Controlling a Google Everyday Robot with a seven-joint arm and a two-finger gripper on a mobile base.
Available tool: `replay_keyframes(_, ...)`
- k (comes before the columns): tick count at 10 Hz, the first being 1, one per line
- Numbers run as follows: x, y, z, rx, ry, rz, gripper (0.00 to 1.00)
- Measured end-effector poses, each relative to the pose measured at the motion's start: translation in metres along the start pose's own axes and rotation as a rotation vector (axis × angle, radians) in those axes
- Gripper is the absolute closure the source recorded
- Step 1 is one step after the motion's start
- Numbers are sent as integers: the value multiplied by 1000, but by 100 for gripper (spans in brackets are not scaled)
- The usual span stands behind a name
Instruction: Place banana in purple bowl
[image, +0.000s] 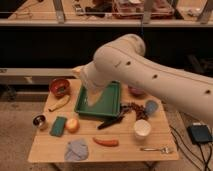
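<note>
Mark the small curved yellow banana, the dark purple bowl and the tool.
small curved yellow banana (59, 103), camera view, middle of its curve.
dark purple bowl (136, 92), camera view, visible sliver of rim.
tool (92, 94), camera view, pale end hanging over the green tray (111, 103).

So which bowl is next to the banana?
The red-orange round bowl, just behind the curved yellow banana; the dark purple bowl sits beyond the green tray under the gripper.

On the wooden tabletop we see a banana, red-orange bowl, green tray, purple bowl, white cup, carrot, fork and grey cloth; the jaws hover over the tray's left rear corner.
</note>
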Motion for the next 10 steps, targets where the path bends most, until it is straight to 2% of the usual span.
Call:
replay_keyframes(2,-28,-26,40,-49,-23,-42,20)
replay_keyframes(4,-39,-38,57,-69,-22,-58,20)
replay_keyframes(8,-39,-38,59,-74,-19,-59,20)
replay_keyframes(10,-37,-42,68,-75,-40,-62,20)
